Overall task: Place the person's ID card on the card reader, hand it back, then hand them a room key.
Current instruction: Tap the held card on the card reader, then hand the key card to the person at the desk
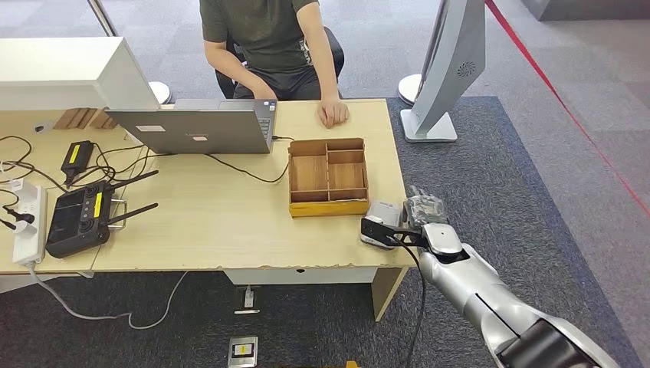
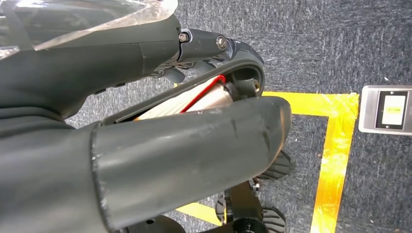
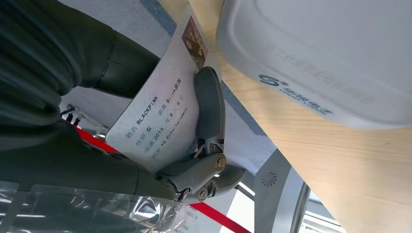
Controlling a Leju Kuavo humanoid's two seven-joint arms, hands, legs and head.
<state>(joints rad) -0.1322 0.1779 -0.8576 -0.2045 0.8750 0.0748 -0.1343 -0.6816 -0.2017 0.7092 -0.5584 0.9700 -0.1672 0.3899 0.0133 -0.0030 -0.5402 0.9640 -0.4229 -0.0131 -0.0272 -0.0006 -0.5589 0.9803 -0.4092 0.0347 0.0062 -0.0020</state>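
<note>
The ID card (image 3: 160, 114), white with printed text, is pinched in the right hand (image 3: 145, 126), one dark finger (image 3: 209, 104) pressed across its face. In the head view that hand (image 1: 424, 208) sits right of centre at the table's (image 1: 230, 230) right edge, just beside the grey card reader (image 1: 381, 222). Above them lies a wooden divided tray (image 1: 328, 176). The person's hand (image 1: 333, 113) rests on the table at upper centre. The left hand's fingers I cannot make out
</note>
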